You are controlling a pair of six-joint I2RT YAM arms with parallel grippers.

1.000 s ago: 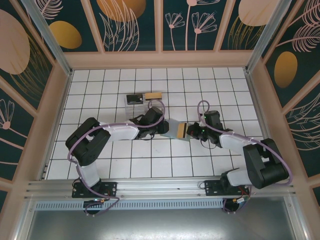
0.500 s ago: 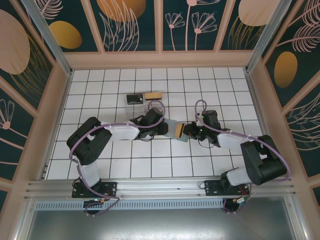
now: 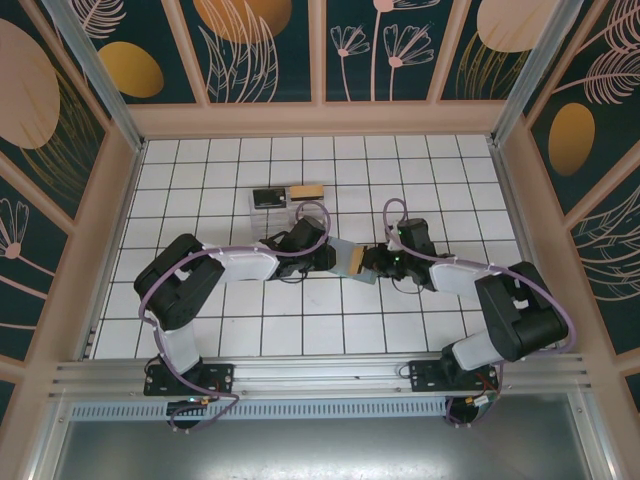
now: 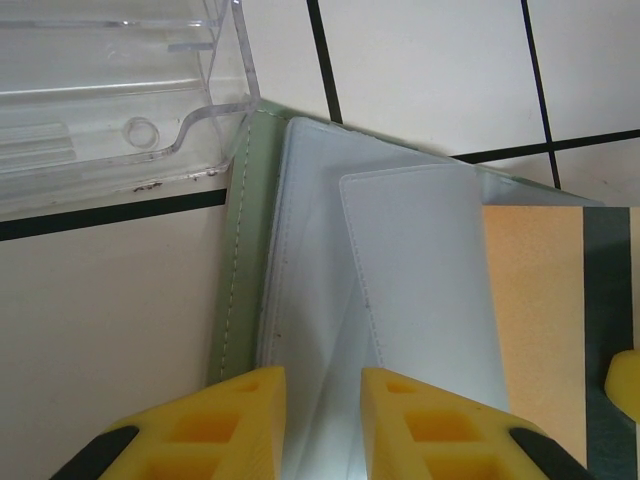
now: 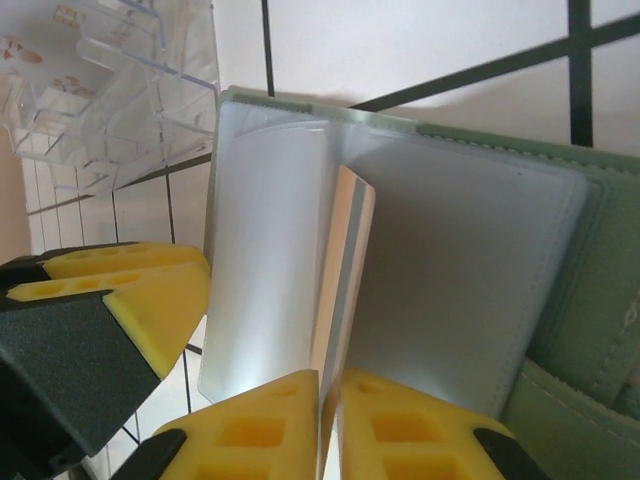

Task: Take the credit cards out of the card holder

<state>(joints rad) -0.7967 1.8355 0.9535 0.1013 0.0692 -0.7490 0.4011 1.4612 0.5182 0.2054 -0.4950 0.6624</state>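
The card (image 5: 341, 280) stood on edge in the open holder (image 5: 575, 400), between two clear sleeves (image 4: 420, 280), at mid-table and just beside the box (image 4: 110, 90). The right pincer (image 5: 330, 430) was closed narrow on the card's near edge. The left pincer (image 4: 322, 420), part open, was over the holder's left leaf with nothing between its tips.

The right grip looked shallow, a bite on a thin edge only. The card seemed slick, so a quick pull could have slipped off it and left it half in its sleeve. Had a sleeve been caught in the same bite, the holder would likely have come along with the card. The holder was soft and creased down the middle. With no left pinch on the glossy plastic, the panel could have lifted or folded shut on the card. A dragged holder might also have nudged the box at its corner.

The card was thin, stiff and tan-gold, with a smooth matt face. The holder was limp grey-green material with a stitched border and rounded corners. Its sleeves were frosted, flexible and shiny. The box was hard clear plastic with stepped inner walls and sharp edges. Another card (image 3: 306, 191) lay at its far side. The table (image 4: 420, 70) was glossy white tile with dark joints, offering little friction under the holder.
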